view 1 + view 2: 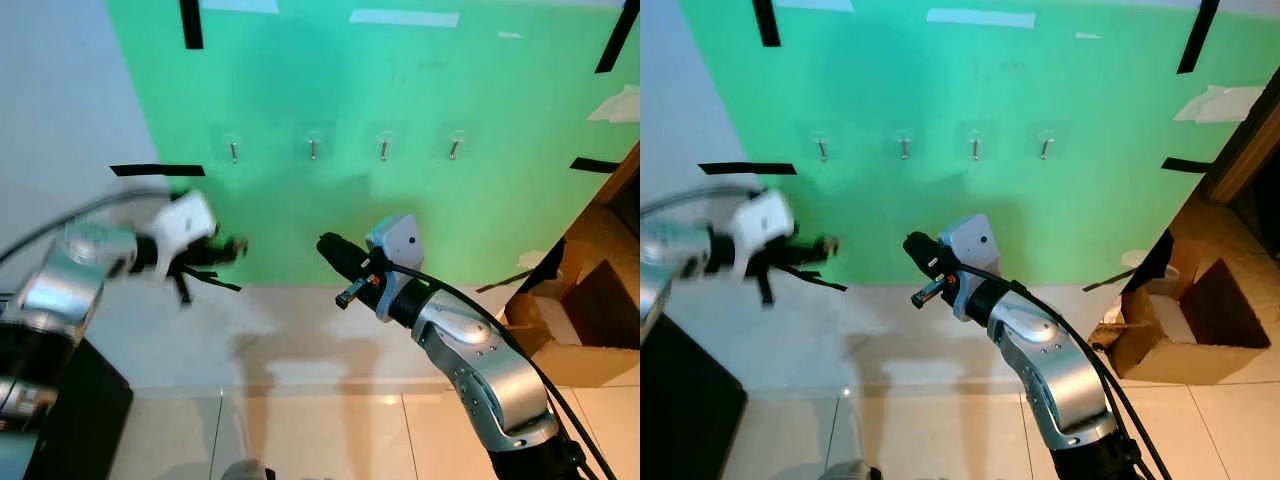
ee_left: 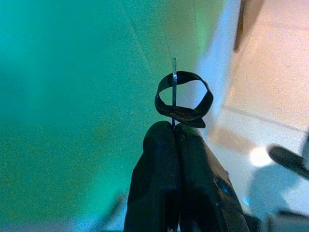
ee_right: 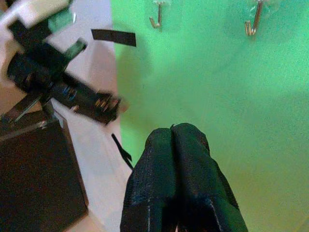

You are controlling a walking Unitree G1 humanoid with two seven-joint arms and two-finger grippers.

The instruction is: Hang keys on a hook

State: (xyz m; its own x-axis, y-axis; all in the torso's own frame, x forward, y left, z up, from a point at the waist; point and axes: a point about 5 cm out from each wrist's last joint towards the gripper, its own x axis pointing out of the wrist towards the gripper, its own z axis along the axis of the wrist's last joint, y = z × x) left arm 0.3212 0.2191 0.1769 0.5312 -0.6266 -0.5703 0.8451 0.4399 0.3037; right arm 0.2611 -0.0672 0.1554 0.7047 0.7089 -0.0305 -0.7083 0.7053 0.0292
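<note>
hooks (image 1: 312, 148) sit in a row of 4 on the green sheet (image 1: 400, 90) ahead of you, each a small metal hook on a clear pad, and all 4 are bare. your left gripper (image 1: 232, 247) is raised in front of the lower part of the green sheet near its left edge, below and a little to the left of the leftmost hook, and it looks blurred in the head views. its fingers are pressed together on the key ring (image 2: 183, 96), a dark loop with a thin metal piece standing upright through it, which sticks out past the fingertips in the left wrist view with the green sheet behind it. thin dark pieces hang below that gripper in the head views; you cannot tell what they are from here. your right gripper (image 1: 330, 245) is held up near the middle, in front of the lower part of the green sheet, below the 2 middle hooks and apart from the wall. its 2 black fingers are closed against each other with nothing between them, as the right wrist view shows, where 2 hooks appear above the fingertips. black tape strips (image 1: 157, 169) hold the sheet's edges, and a cardboard box (image 1: 1175, 335) sits on the tiled floor (image 1: 330, 430) to your right.
</note>
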